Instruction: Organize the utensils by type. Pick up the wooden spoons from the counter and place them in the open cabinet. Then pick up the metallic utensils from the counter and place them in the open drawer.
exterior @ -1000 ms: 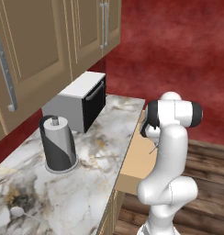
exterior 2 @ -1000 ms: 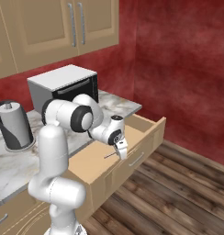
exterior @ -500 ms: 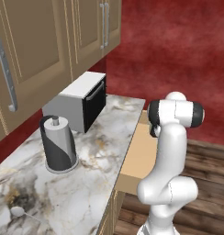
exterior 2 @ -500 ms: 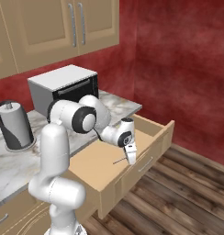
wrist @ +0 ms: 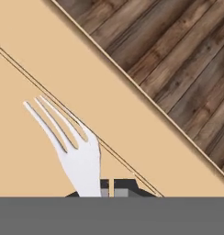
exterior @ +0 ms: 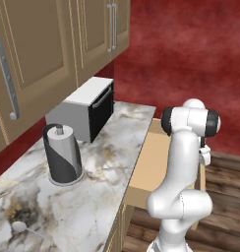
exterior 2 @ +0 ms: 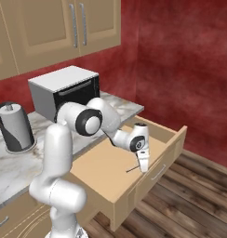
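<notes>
My gripper (exterior 2: 143,166) is shut on a silver-grey metal fork (exterior 2: 132,169) and hangs low inside the open drawer (exterior 2: 173,139), near its front wall. In the hand view the fork (wrist: 79,156) sticks out from between my gripper's (wrist: 109,188) fingers, tines pointing over the drawer's pale bottom (wrist: 36,55). A small metal spoon (exterior: 18,227) lies on the marble counter (exterior: 107,162) at its near left end. The wooden spoons are out of view.
A grey toaster oven (exterior: 85,108) stands at the back of the counter, with a dark paper towel holder (exterior: 62,155) in front of it. Tan wall cabinets hang above; a door with a long silver bar handle (exterior: 9,78) is at the left. Wooden floor (wrist: 178,69) lies beyond the drawer front.
The gripper has carried the fork further out over the drawer, toward its front wall, and a little lower. The drawer has also slid further open.
</notes>
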Available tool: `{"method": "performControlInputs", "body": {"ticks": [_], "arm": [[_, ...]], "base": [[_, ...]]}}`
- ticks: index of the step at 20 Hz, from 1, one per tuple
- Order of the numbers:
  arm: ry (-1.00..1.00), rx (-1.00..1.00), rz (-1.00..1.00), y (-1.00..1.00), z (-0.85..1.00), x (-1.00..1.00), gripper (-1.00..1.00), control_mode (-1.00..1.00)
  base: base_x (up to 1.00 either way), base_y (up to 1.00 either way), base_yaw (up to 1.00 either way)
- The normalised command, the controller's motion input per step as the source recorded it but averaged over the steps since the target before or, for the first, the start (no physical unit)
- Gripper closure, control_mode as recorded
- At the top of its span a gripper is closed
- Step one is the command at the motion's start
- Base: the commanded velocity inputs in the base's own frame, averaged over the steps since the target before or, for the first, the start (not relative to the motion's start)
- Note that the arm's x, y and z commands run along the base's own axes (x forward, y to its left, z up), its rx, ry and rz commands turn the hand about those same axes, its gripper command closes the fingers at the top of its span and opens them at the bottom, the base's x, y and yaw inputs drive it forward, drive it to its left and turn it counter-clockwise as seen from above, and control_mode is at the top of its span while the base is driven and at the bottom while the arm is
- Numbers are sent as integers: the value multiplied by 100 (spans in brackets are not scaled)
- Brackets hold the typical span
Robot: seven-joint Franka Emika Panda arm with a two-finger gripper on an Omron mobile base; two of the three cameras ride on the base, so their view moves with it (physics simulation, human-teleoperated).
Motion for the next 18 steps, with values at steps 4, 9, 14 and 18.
{"method": "performControlInputs", "body": {"ticks": [4, 9, 14, 18], "arm": [[0, 1, -1, -10, 0, 3, 100, -100], [-2, 1, 0, 46, 10, 19, 100, -100], [0, 0, 0, 57, -6, 37, 100, -100], [1, 12, 0, 30, -23, 63, 100, -100]], "base": [[0, 0, 0], [0, 0, 0], [0, 0, 0], [0, 0, 0]]}}
